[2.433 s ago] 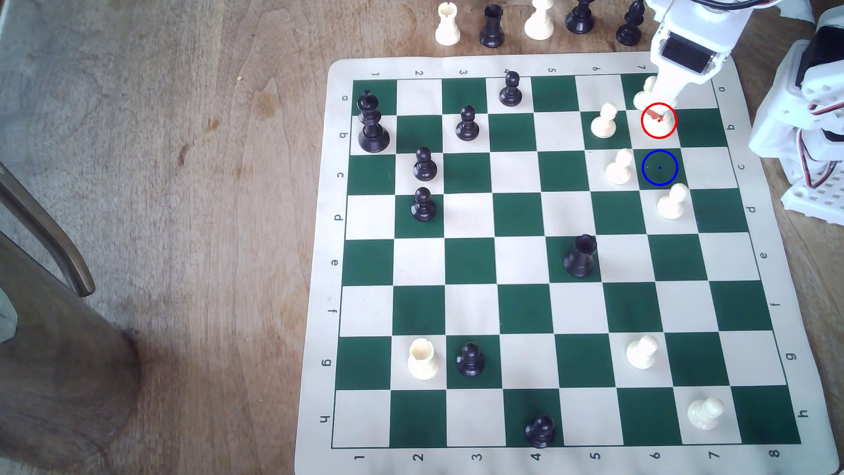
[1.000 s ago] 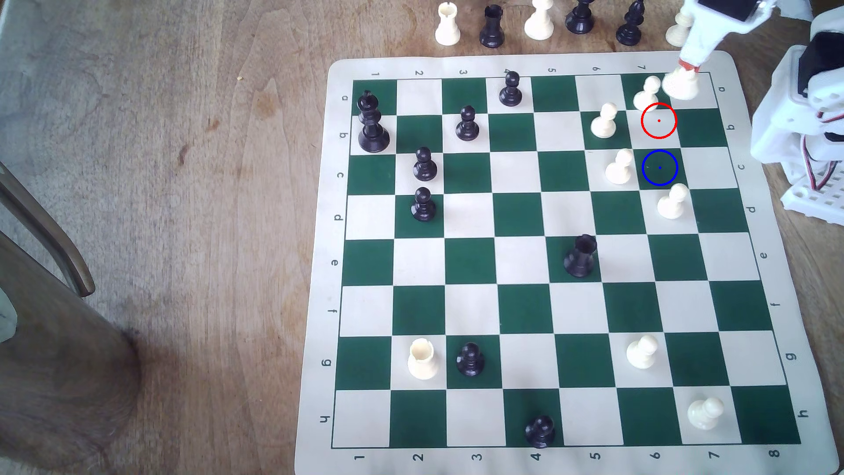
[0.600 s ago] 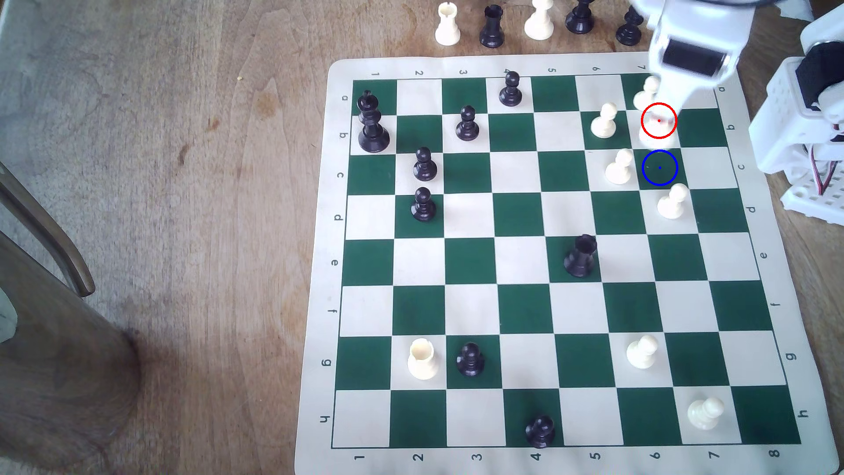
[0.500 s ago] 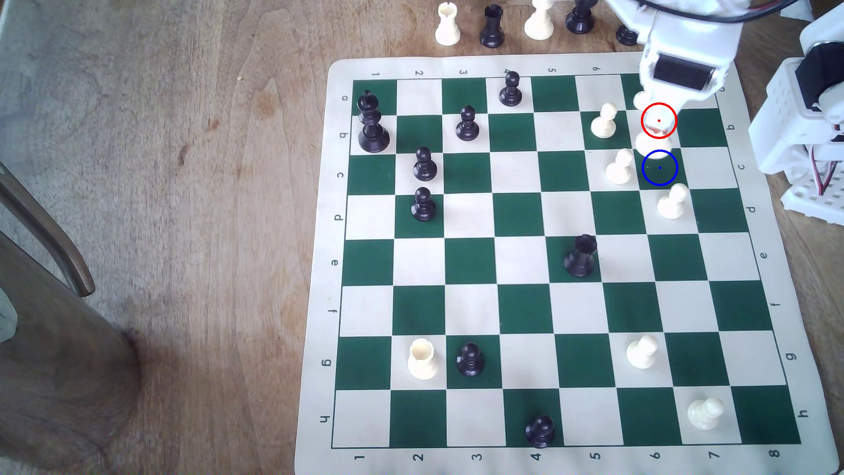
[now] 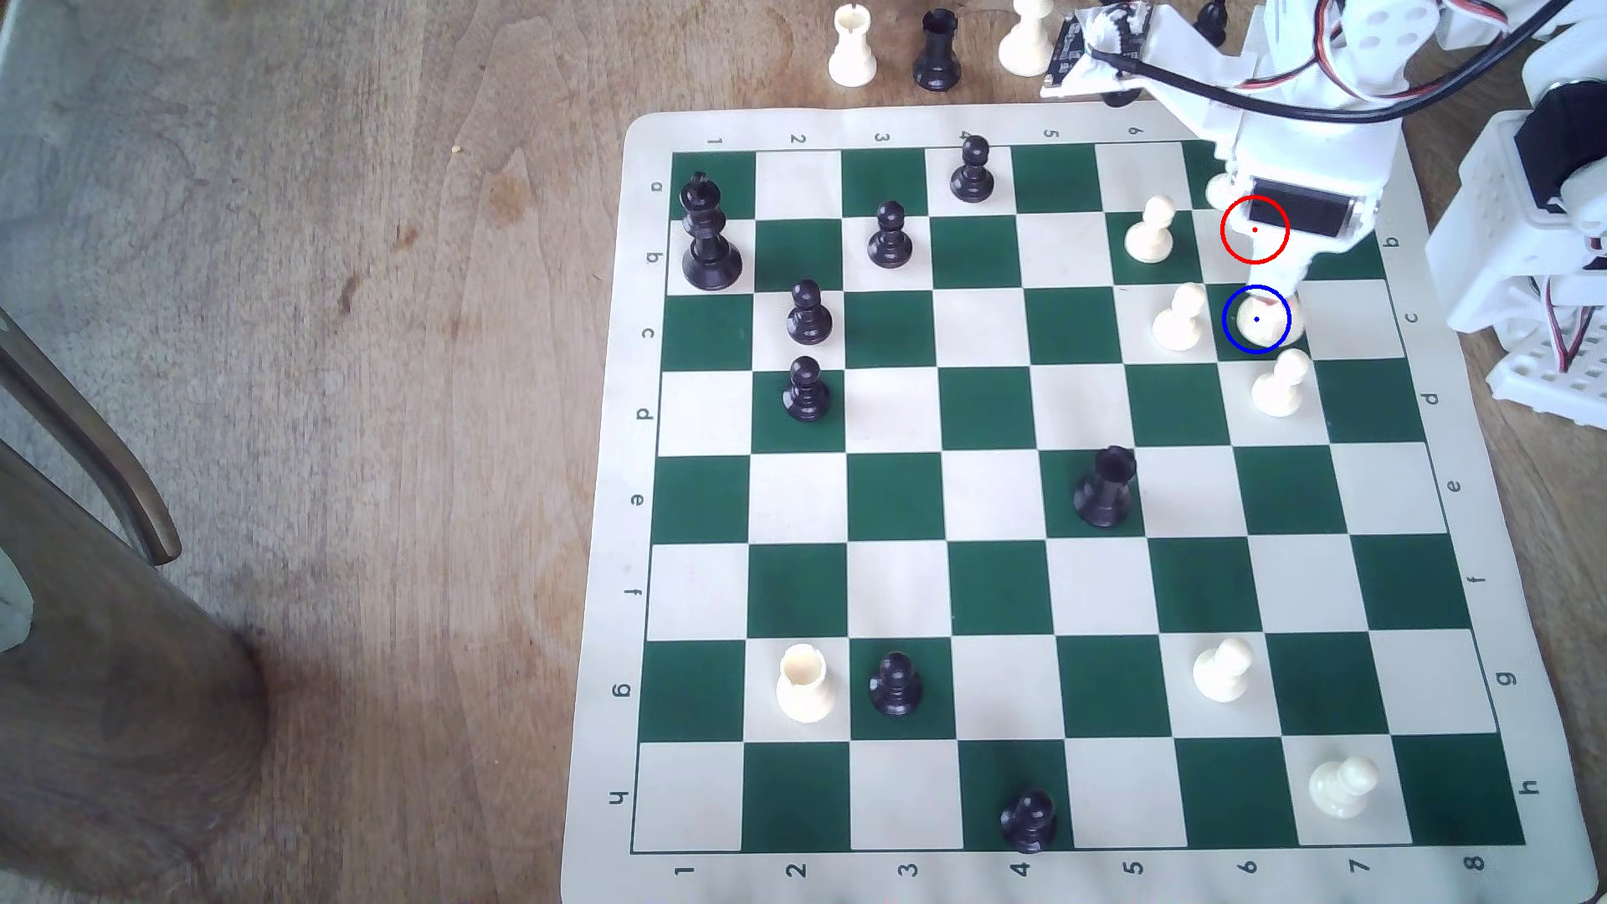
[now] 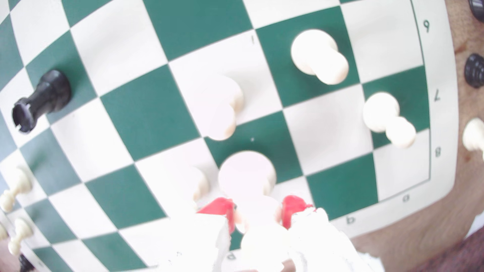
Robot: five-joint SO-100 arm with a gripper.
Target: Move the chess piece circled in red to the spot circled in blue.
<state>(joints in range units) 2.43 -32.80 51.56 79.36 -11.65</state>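
Observation:
The chess piece circled in red [image 5: 1259, 322], a cream-white piece seen from above by its round base, is now over the spot circled in blue [image 5: 1235, 341], a dark green square. My gripper [image 5: 1276, 302] reaches down from the far side and is shut on the piece. In the wrist view the red fingertips [image 6: 220, 208] flank the piece's slim upper body, and its base [image 6: 247, 175] lies over the green square. Whether the base rests on the mat I cannot tell. The red ring [image 5: 1228, 248] marks the cream square one row back, partly under my gripper's body.
White pawns crowd the blue spot: one on the exterior view's left [image 5: 1178, 317], one just nearer [image 5: 1280, 382], one farther back [image 5: 1150, 228]. A black rook [image 5: 1104, 487] stands mid-board. Captured pieces [image 5: 935, 52] line the far table edge. The arm's base [image 5: 1530, 261] sits right of the mat.
My gripper lifted the piece off the red-ringed square, swung it toward the far corner, then brought it back and forward onto the blue-ringed square.

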